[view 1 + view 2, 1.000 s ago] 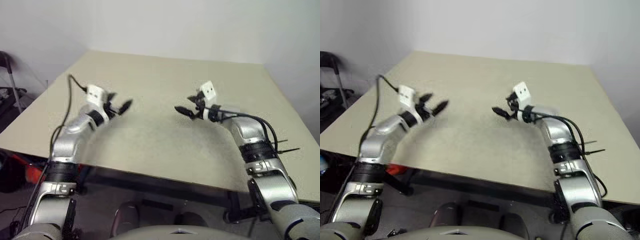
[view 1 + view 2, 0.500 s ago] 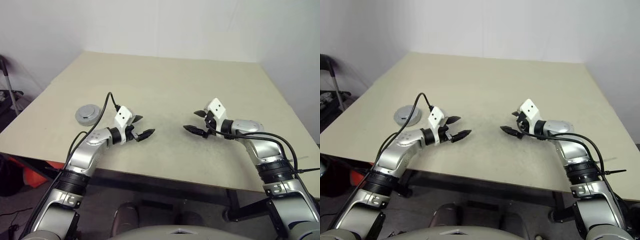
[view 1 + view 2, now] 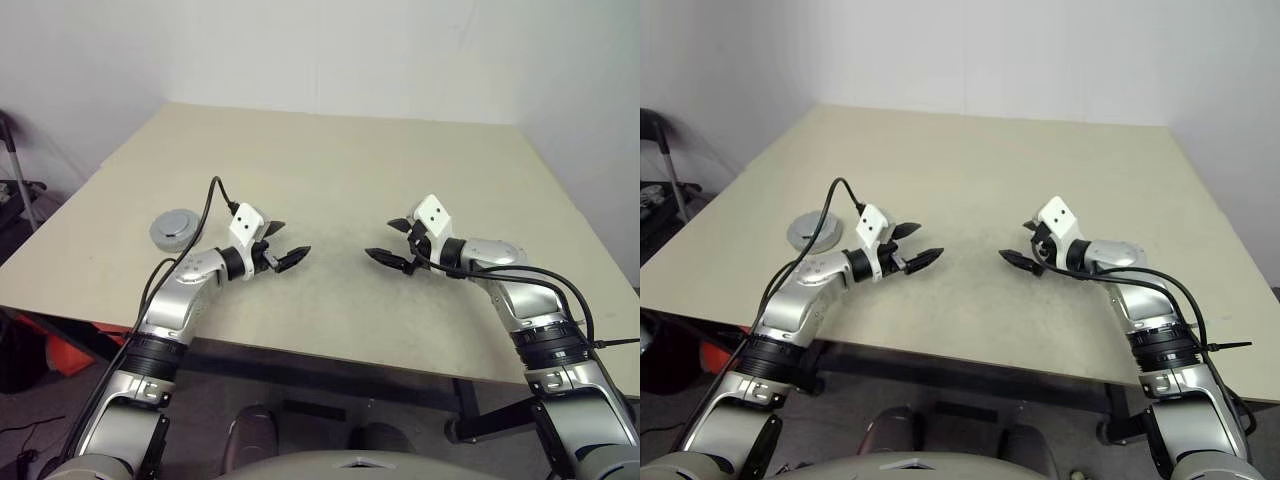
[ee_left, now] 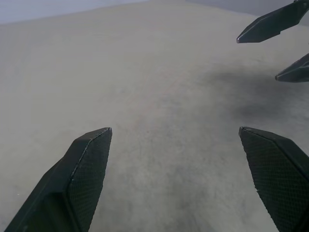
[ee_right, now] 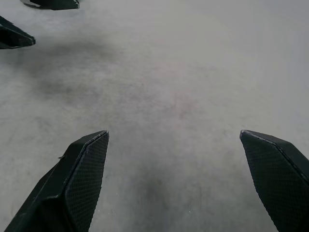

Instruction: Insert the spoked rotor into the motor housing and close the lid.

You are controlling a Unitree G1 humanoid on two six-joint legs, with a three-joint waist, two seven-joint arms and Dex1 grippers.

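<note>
Left eye view: lid (image 3: pixel 174 227), round silver disc, lies on table (image 3: pixel 330 170) near 9 o'clock edge. Left gripper (image 3: pixel 285 245) and right gripper (image 3: pixel 388 243) hover mid-table, tips facing, well apart, fingers spread, nothing held.

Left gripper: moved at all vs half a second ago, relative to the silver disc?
Barely. The left gripper sits slightly higher in the view, no farther from the silver disc; its open fingers also tip a little higher.
</note>
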